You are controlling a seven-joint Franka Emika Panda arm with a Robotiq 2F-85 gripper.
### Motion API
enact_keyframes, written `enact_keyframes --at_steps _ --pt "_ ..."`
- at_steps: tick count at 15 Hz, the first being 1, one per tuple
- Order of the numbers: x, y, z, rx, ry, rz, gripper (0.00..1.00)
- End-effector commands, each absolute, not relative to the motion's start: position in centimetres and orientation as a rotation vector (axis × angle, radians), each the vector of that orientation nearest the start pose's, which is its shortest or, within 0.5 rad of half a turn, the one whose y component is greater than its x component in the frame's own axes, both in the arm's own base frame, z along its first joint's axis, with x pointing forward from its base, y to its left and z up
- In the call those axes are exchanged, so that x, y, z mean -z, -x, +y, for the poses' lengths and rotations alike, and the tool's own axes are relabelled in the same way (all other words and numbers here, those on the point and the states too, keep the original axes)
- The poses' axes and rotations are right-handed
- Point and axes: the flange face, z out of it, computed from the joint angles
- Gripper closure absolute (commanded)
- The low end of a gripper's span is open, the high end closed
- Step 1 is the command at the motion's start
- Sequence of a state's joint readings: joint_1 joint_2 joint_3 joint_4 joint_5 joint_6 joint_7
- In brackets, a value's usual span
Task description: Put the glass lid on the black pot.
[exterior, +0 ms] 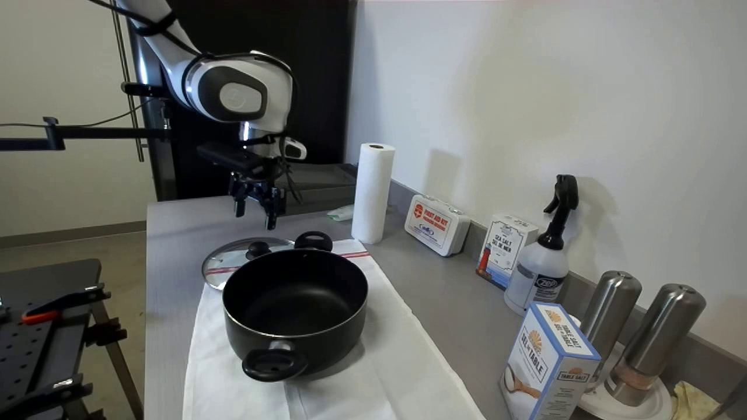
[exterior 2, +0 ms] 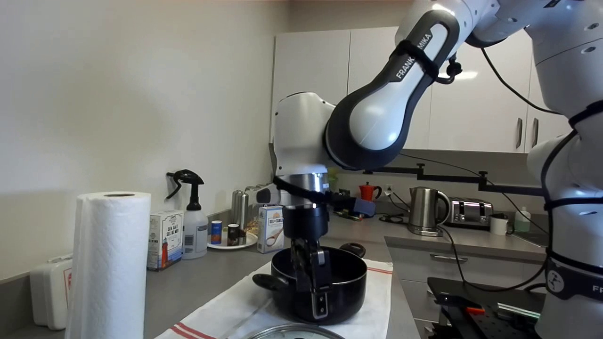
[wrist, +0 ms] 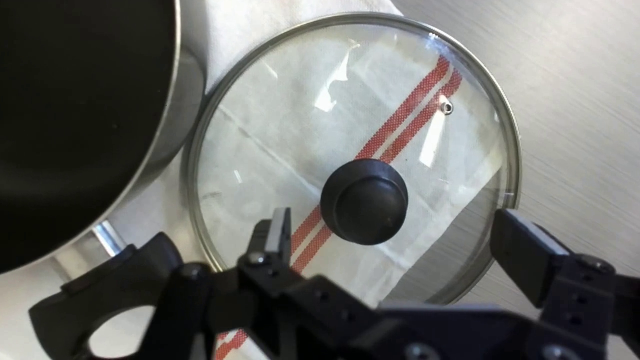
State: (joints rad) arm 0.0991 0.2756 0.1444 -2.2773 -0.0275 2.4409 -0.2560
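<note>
Above the glass lid (wrist: 345, 137), fingers (wrist: 525, 257) spread wide, clear of its knob (wrist: 367, 205)

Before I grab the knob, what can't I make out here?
Most of the lid, in an exterior view: cut off by the bottom edge.
Lid's side behind the pot, in an exterior view: hidden by it.
Lid's lower rim, wrist view: partly covered by the gripper.
Much of the pot, wrist view: cut by left and top edges.
Fine print on the first aid kit, in an exterior view: too small.
</note>
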Motion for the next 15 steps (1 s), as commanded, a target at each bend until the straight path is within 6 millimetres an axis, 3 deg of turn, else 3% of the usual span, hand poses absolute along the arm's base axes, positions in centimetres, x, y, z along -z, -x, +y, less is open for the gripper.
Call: enact_keyframes --at_steps 1,15 --pt "-20.9 -51.0 13.2 -0.133 2.954 -0.853 0.0" --pt "-15.6 -51.3 13.4 -0.085 2.858 -1.03 0.0"
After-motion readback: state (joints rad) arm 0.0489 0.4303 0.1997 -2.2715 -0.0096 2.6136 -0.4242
